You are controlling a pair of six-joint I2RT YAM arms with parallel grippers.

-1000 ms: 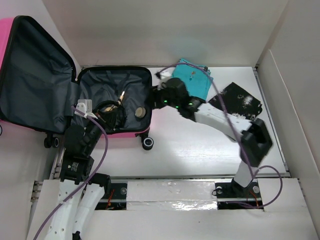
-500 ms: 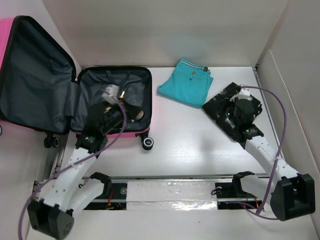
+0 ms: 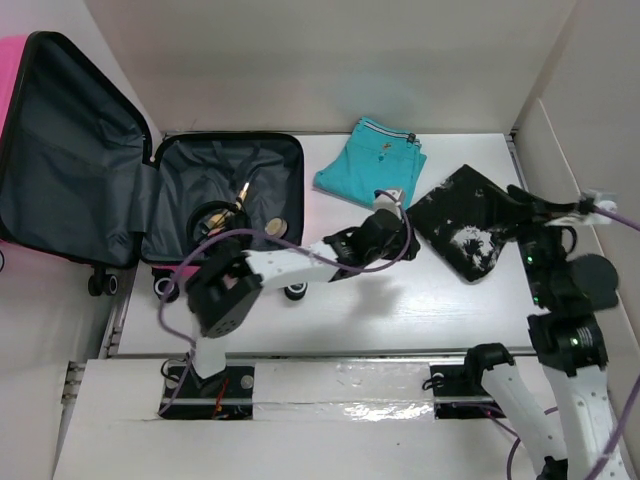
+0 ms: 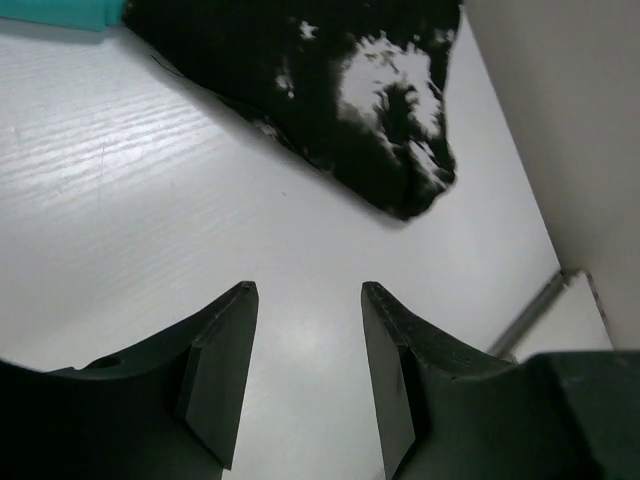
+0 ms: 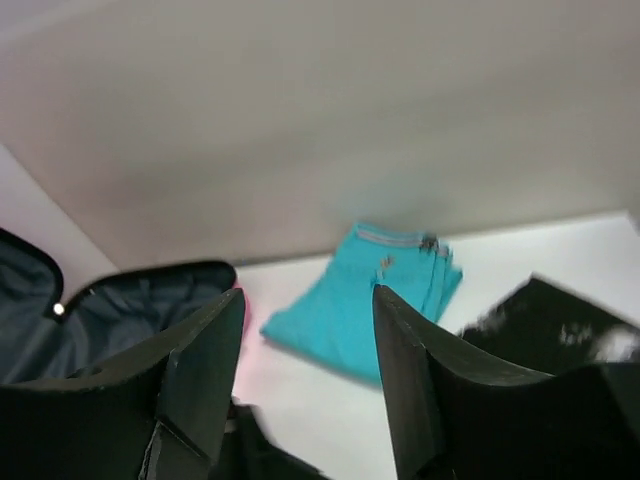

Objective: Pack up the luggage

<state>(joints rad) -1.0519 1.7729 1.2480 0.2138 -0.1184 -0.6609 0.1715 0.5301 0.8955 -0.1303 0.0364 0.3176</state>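
If you check the table from above, the luggage sits open at its 10 o'clock, lid flopped left. Black printed garment at 2 o'clock, folded teal shorts at 12. Left end effector hangs just short of the black garment, fingers spread, gripping nothing. Right end effector is spread and empty too.
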